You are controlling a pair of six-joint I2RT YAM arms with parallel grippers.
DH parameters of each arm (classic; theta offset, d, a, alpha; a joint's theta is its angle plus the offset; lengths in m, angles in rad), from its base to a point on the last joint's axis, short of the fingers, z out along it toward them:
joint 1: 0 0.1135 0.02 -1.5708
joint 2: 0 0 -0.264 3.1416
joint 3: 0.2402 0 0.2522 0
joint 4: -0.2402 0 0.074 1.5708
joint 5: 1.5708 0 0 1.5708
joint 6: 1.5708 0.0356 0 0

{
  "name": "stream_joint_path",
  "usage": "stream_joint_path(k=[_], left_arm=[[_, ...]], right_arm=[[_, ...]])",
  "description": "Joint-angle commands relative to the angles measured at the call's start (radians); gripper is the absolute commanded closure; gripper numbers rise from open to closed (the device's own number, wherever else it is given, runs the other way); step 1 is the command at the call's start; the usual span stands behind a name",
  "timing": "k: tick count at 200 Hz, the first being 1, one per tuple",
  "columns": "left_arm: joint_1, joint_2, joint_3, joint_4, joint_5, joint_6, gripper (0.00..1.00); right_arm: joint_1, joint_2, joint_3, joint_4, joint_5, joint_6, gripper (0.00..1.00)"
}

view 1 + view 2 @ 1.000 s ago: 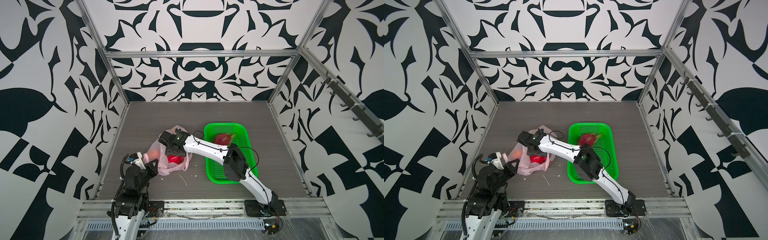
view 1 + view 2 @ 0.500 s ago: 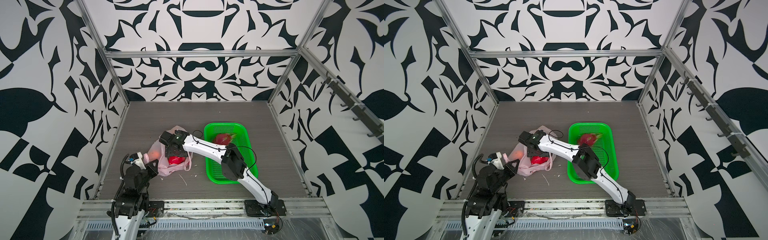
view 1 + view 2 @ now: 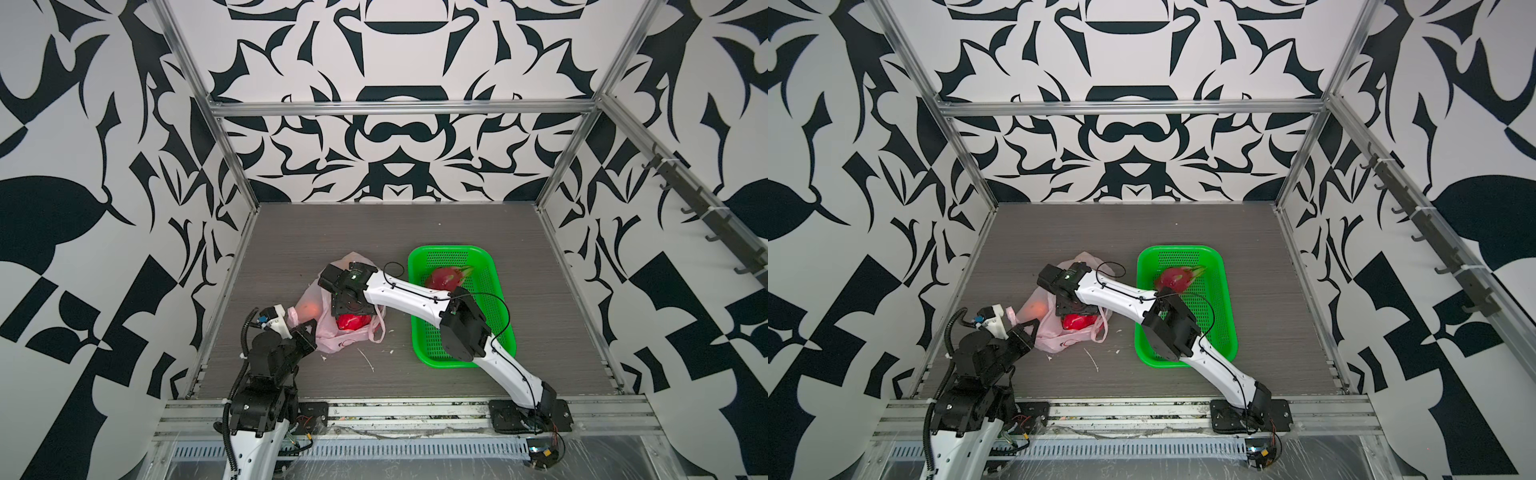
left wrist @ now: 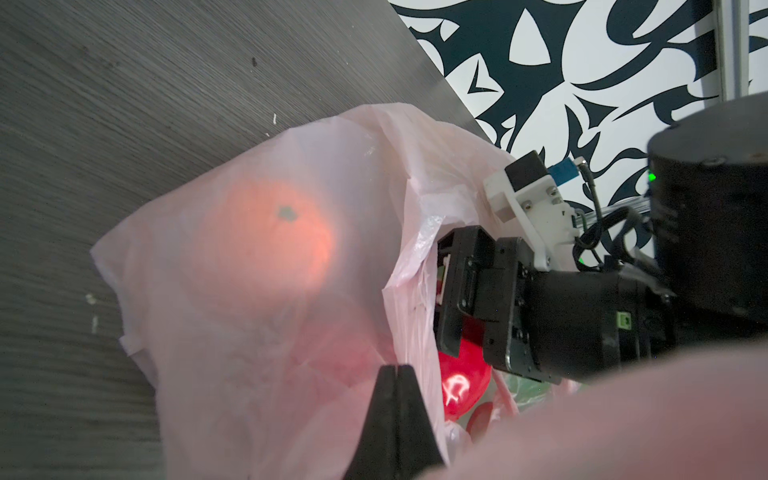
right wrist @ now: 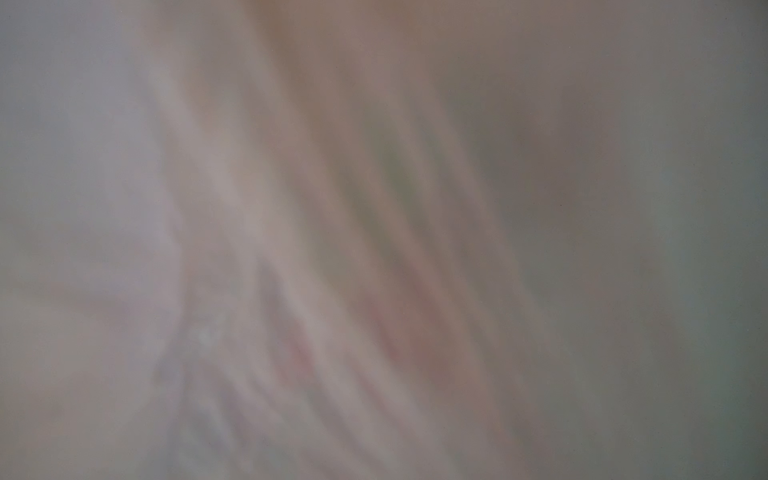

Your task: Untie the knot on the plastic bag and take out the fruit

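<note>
Only the right elbow had swung inward; right gripper stayed inside the plastic bag over the red fruit (jaws hidden, couldn't tell), left gripper pinching its edge: nothing lifted yet.

Your right gripper edges slightly nearer the front inside the thin translucent pink plastic bag; its elbow draws left.
</note>
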Motion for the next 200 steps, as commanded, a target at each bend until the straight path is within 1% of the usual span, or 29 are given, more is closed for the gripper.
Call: stream_joint_path(k=[1,41,45,60,94,98,115,139,200], left_arm=[[-0.002,0.006,0.021,-0.017,-0.001,0.014,1.00],[-0.002,0.015,0.019,-0.005,-0.002,0.017,1.00],[-0.002,0.016,0.019,-0.003,-0.002,0.017,1.00],[-0.002,0.022,0.021,0.001,-0.002,0.019,1.00],[-0.002,0.029,0.021,0.011,-0.002,0.019,1.00],[-0.002,0.029,0.021,0.012,-0.002,0.019,1.00],[-0.002,0.034,0.024,0.015,-0.003,0.019,1.00],[-0.002,0.041,0.025,0.022,-0.002,0.019,1.00],[-0.002,0.045,0.022,0.028,0.000,0.017,1.00]], right_arm=[[0.003,0.006,-0.044,0.007,-0.012,0.005,0.29],[0.002,0.005,-0.060,0.024,0.002,0.004,0.44],[0.002,-0.019,-0.059,0.024,0.003,0.003,0.45],[0.003,-0.026,-0.059,0.026,0.012,0.000,0.51],[0.004,-0.039,-0.056,0.029,0.023,-0.013,0.66],[0.003,-0.042,-0.056,0.029,0.056,-0.015,0.68],[0.004,-0.050,-0.055,0.033,0.066,-0.021,0.73],[0.008,-0.063,-0.055,0.039,0.079,-0.027,0.78],[0.012,-0.091,-0.042,0.053,0.098,-0.034,0.85]])
